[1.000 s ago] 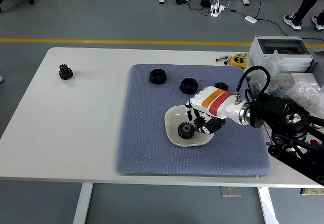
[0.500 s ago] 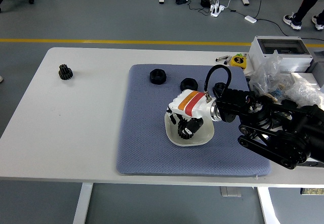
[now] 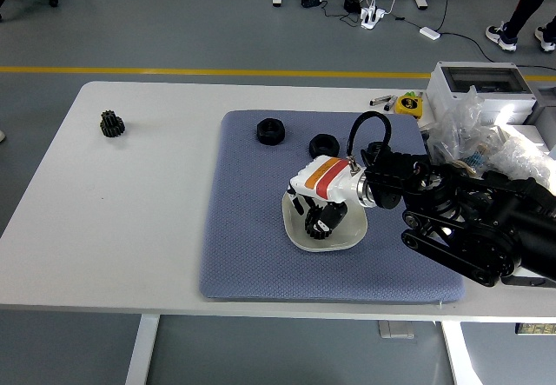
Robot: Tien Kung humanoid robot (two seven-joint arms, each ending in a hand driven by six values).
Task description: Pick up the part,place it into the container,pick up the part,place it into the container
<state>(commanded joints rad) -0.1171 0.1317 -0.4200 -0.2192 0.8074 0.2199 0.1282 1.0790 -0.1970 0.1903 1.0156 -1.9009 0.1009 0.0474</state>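
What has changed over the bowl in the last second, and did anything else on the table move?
The right hand swung left and now sits over the white bowl, partly covering the gear that showed there a second ago; whether it holds a part cannot be told. In the last half second it barely moved. The two black nuts on the blue mat and the gear at the far left stayed put.

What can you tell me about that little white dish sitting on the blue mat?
The white dish is a small, shallow, rounded container with a smooth, pale, plastic-looking rim. It sits flat on the grey-blue mat, near its middle and toward the near edge. The robot's right hand reaches down into it from the right, hiding most of the inside; a toothed black gear shows among the fingers. Nothing else touches the dish.
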